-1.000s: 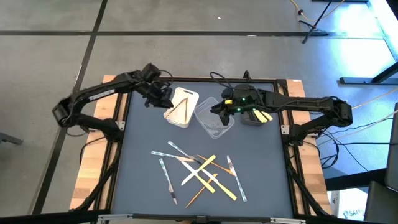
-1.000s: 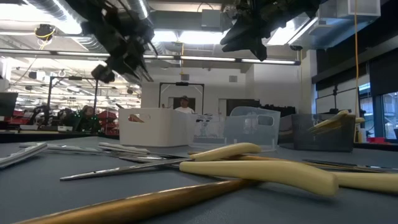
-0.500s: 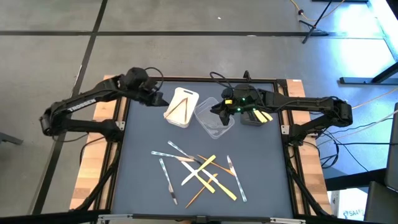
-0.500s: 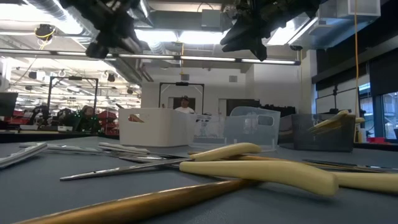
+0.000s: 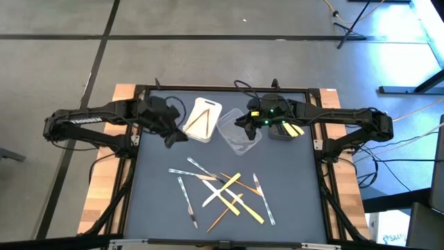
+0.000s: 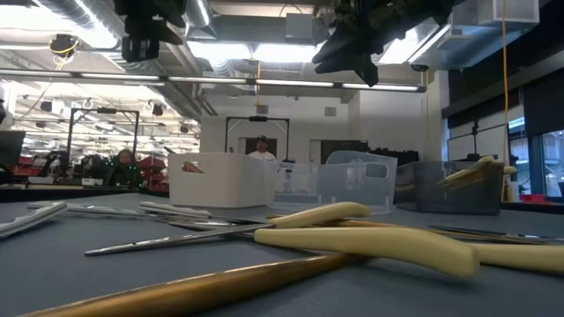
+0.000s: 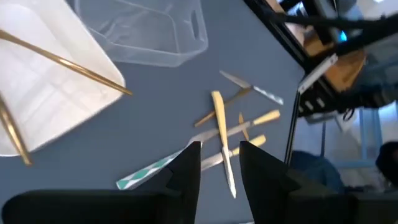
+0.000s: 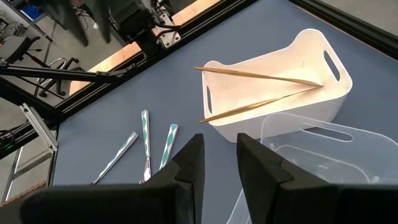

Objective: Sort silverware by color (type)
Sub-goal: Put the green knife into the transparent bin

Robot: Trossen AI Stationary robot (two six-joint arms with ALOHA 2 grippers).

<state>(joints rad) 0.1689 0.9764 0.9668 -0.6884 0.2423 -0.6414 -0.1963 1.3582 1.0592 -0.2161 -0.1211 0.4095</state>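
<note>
Several pieces of silverware (image 5: 222, 191) lie crossed on the dark table's near middle: yellow ones (image 6: 370, 242), tan ones (image 6: 194, 291) and teal-and-white ones (image 8: 146, 146). Two tan pieces (image 8: 261, 78) lie in the white tub (image 5: 202, 119). Yellow pieces (image 5: 293, 129) stick out of the dark grey tub (image 5: 281, 132). My left gripper (image 5: 170, 135) hovers left of the white tub, open and empty; its own view (image 7: 219, 165) looks toward the pile. My right gripper (image 5: 243, 125) hangs over the clear tub (image 5: 239, 133), open and empty, as its own view (image 8: 217, 158) shows.
The three tubs stand in a row at the table's far side: white (image 6: 220, 180), clear (image 6: 357, 180), dark grey (image 6: 458, 189). A raised black frame (image 5: 135, 173) edges the table. A person (image 6: 260, 150) stands far behind in the room.
My left gripper has drawn back from the white tub's far left corner and swung toward the table's near edge, to the tub's left side. My right gripper and the silverware have kept still.
</note>
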